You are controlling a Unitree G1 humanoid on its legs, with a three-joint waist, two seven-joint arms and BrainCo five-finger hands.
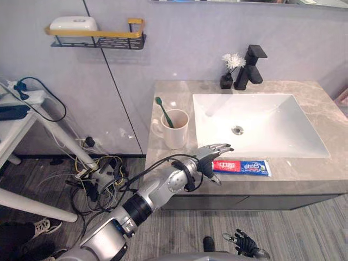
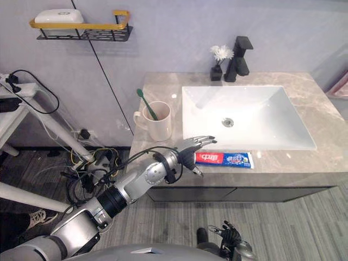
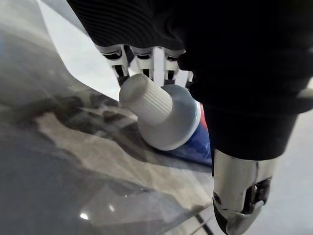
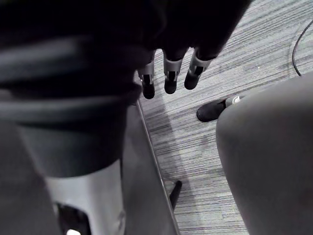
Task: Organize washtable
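Note:
A red, white and blue toothpaste tube (image 1: 244,166) lies flat on the stone counter (image 1: 321,98), along its front edge below the white sink (image 1: 272,141). My left hand (image 1: 209,155) is at the tube's cap end, open. Its fingers (image 3: 142,61) reach over the white ribbed cap (image 3: 146,100) and the thumb (image 3: 244,196) hangs on the near side. A cream mug (image 1: 175,129) with a green toothbrush (image 1: 163,110) in it stands just left of the sink. My right hand (image 1: 246,243) hangs low by the floor with relaxed fingers (image 4: 171,78).
A black faucet (image 1: 250,66) and a small black vase of white flowers (image 1: 228,76) stand behind the sink. A wall shelf (image 1: 98,37) at upper left holds a white soap dish (image 1: 73,23). Tangled cables (image 1: 98,174) and a white table (image 1: 32,114) lie left of the counter.

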